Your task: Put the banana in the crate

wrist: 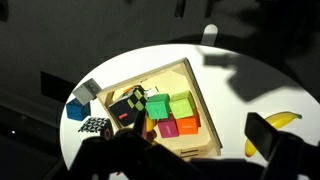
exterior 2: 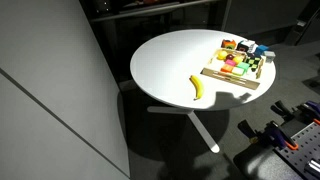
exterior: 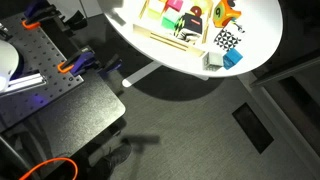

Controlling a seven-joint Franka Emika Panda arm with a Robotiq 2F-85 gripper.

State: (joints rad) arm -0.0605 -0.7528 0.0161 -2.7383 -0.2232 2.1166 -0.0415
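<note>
The banana point(exterior 2: 197, 89) lies on bare table point(exterior 2: 160, 60), apart from the crate point(exterior 2: 231, 81).

Nothing here that I can read.
From my wrist camera and in both exterior views, no letter, number, label or brand comes out legibly. The crate point(wrist: 200, 100), the coloured blocks point(wrist: 180, 104) inside it, the checkered cube point(wrist: 95, 126) and the banana point(exterior 2: 197, 89) are all too small and blurred to show any readable mark.
</note>
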